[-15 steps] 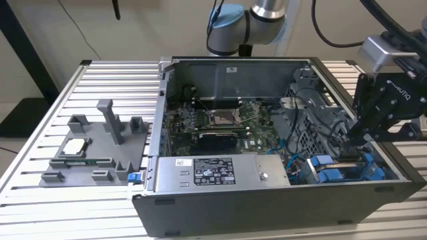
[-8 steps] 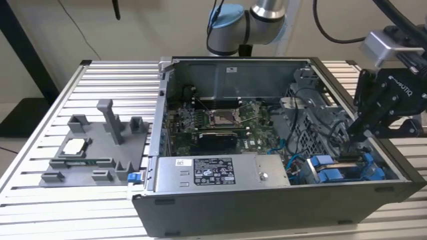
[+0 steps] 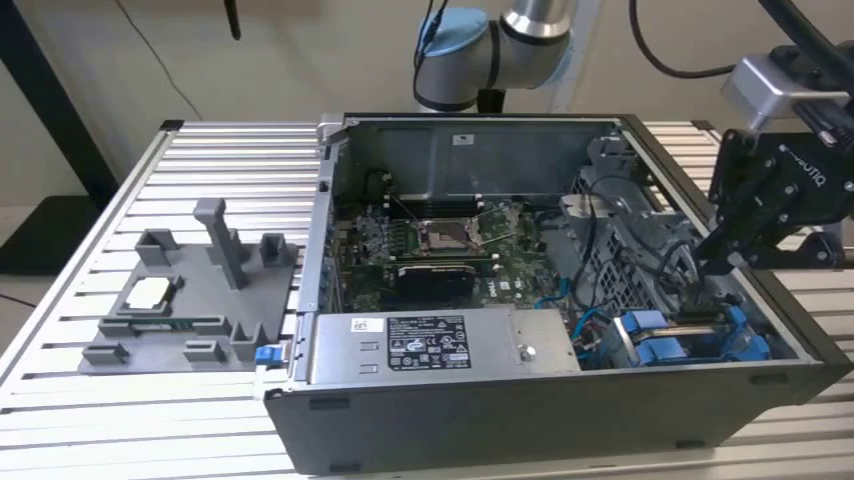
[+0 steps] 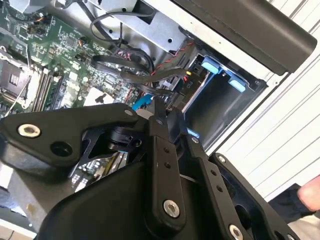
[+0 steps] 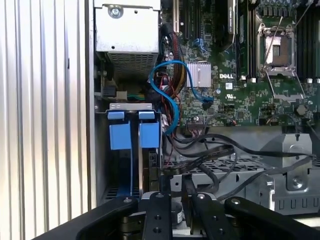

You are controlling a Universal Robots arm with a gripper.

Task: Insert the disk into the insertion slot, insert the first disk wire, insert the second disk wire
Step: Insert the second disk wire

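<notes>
A slatted metal bench [image 3: 80, 330] carries an open computer case [image 3: 534, 420], its side off. Nearest on the bench sits a grey plastic holder tray [image 3: 187, 300] at the exterior view's left, and inside the case a labelled power box [image 3: 441, 345] lies along the front edge. At the exterior view's right, the black claw [image 3: 714, 268] reaches down into the corner of the case, just above the drive bay [image 3: 694, 345] with its blue clips. In the first wrist view the drive [image 5: 150, 170] stands on edge in that bay, its long side running straight away from the claw, blue carrier tabs uppermost. The claw's tips are drawn close together around a black cable [image 5: 200, 162] right beside the drive's end; whether they actually pinch it, I cannot tell. Farther back, the green main board [image 3: 441, 240] spreads out.
</notes>
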